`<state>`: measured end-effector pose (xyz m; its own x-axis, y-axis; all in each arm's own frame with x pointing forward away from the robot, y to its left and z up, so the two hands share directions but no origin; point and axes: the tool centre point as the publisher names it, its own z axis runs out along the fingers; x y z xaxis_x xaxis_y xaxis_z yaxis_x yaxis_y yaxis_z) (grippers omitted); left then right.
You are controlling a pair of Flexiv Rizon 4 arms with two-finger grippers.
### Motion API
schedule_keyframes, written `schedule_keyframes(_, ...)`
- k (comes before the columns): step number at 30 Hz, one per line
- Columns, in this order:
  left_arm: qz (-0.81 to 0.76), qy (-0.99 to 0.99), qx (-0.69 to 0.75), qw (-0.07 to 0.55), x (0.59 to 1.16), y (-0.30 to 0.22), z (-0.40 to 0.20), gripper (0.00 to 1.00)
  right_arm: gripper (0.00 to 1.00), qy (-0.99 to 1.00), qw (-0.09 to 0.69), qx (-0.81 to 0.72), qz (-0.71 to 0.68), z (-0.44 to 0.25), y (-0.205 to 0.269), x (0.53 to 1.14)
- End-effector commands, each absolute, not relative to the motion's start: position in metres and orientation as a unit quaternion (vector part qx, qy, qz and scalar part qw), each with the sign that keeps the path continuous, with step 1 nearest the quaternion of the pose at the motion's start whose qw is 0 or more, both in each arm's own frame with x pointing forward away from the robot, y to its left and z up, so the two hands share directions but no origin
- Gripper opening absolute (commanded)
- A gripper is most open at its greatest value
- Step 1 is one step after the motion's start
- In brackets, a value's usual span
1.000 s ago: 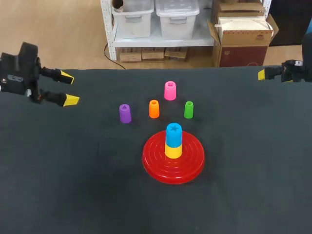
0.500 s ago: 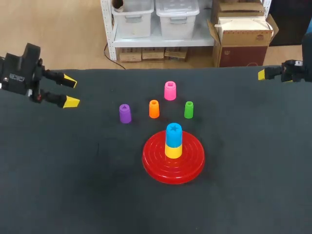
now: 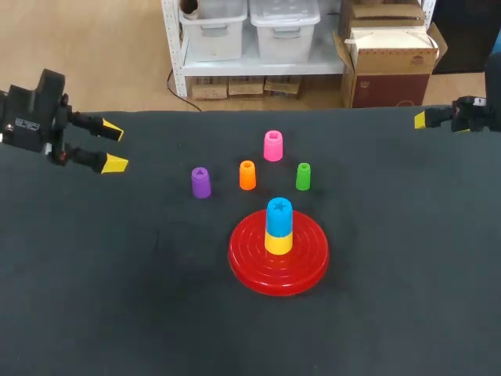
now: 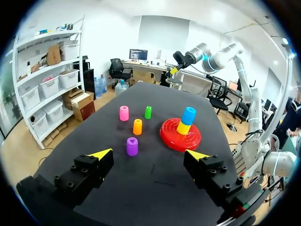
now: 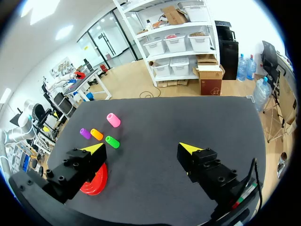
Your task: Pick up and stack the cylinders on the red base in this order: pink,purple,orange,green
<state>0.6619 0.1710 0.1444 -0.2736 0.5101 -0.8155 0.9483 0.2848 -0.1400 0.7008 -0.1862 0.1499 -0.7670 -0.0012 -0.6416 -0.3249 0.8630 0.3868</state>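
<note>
Pink cylinder (image 3: 272,146) stands upright nr the far edge of the table (image 3: 117,298), roughly mid-width, on the black surface and not on the base. Orange cylinder (image 3: 247,175) and green cylinder (image 3: 303,176) stand a bit further from that edge, one either side of pink, apart from each other. Purple cylinder (image 3: 200,182) is beside orange w/ a gap, toward the left edge. All four are upright, none touching.

Red base (image 3: 249,262) lies just on the near-edge side of that row, abt mid-table. On its centre sits a yellow cylinder (image 3: 278,243) w/ a blue cylinder (image 3: 279,213) stacked on top; the blue one has a star shape in its top.

Left gripper (image 3: 112,146) hangs over the far left corner, well apart from the cylinders, fingers spread wide, nothing betw them. Right gripper (image 5: 141,148) is at the far right corner, also well apart. Its wrist view shows the fingers wide apart, holding nothing. In the left wrist view purple is the closest cylinder ahead of the fingers.
</note>
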Motion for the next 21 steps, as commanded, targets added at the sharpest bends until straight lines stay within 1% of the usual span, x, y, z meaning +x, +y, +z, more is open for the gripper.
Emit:
schedule_keyframes(1, -0.327, 0.727, 0.501, 0.335, 0.662, 0.172, 0.144, 1.0, 1.0, 0.908, 0.33, -0.089, 0.244, 0.15, -0.185, 0.701)
schedule_keyframes(2, -0.327, 0.727, 0.501, 0.335, 0.662, 0.172, 0.144, 1.0, 1.0, 0.908, 0.33, -0.089, 0.244, 0.15, -0.185, 0.701)
schedule_keyframes(6, -0.327, 0.727, 0.501, 0.335, 0.662, 0.172, 0.144, 1.0, 1.0, 0.908, 0.308, -0.169, 0.228, 0.156, -0.217, 0.735)
schedule_keyframes(10, -0.327, 0.727, 0.501, 0.335, 0.662, 0.172, 0.144, 1.0, 1.0, 0.907, 0.262, -0.256, 0.206, 0.158, -0.217, 0.778)
schedule_keyframes(12, -0.327, 0.727, 0.501, 0.335, 0.662, 0.172, 0.144, 1.0, 1.0, 0.902, 0.231, -0.308, 0.196, 0.156, -0.205, 0.799)
schedule_keyframes(15, -0.327, 0.727, 0.501, 0.335, 0.662, 0.172, 0.144, 1.0, 1.0, 0.879, 0.212, -0.383, 0.189, 0.155, -0.176, 0.822)
schedule_keyframes(21, -0.327, 0.727, 0.501, 0.335, 0.662, 0.172, 0.144, 1.0, 1.0, 0.834, 0.17, -0.499, 0.164, 0.145, -0.112, 0.846)
